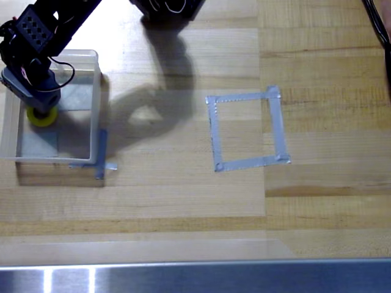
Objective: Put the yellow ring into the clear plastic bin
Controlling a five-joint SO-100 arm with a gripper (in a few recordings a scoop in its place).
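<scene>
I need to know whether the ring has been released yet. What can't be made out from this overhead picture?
- The hand: its fingers lie under the arm's own body, so open or shut is unclear.
- The yellow ring: its top half is covered by the hand; held or lying loose is unclear.
- The clear bin: its left wall is cut off by the picture edge.

Yellow ring (43,117) half hidden beneath the claw (40,107), grip unclear.

No legible text, label, brand, number or sign appeared on any surface in the overhead view at this moment
</scene>
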